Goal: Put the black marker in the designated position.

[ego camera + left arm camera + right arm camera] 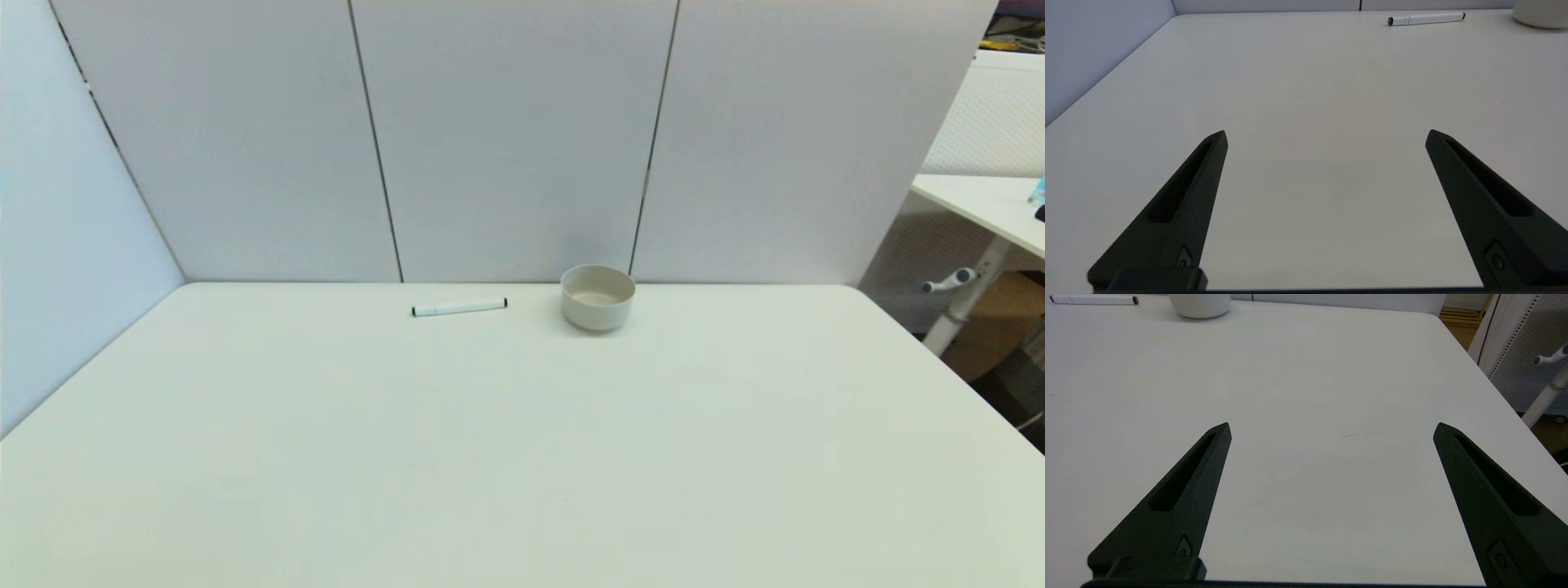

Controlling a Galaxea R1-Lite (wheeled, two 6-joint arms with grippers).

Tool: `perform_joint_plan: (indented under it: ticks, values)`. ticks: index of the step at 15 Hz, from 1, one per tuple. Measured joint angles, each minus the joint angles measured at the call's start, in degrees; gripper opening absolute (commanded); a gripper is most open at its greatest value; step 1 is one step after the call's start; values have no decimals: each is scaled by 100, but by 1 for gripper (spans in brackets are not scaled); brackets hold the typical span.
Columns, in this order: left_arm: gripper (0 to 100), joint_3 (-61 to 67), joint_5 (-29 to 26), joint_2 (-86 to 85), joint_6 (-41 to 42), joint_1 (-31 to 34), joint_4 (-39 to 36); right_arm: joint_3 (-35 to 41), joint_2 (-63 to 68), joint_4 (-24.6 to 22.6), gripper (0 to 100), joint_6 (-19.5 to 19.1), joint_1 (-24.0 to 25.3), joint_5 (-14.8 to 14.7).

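Head view shows the black marker (459, 307) lying flat near the far edge of the worktop (490, 457), just beside a pale bowl (598, 296) on its left. Both arms sit low at the near side, well apart from it; the left gripper (1326, 134) and right gripper (1332, 428) have jaws spread wide and empty. Light, stiff and smooth, the pen would probably roll, so gripping mid-barrel looks safest.

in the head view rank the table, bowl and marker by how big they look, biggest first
1. table, it fills the lower half of the picture
2. bowl
3. marker, longer than the bowl is wide but far slimmer, so it covers less area
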Motion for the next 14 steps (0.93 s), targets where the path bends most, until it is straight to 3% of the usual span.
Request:
perform_joint_plan:
  ticks: [14]
  values:
    - [100,0,-2,2,2,0,2,0,0,-1,100,11,0,2]
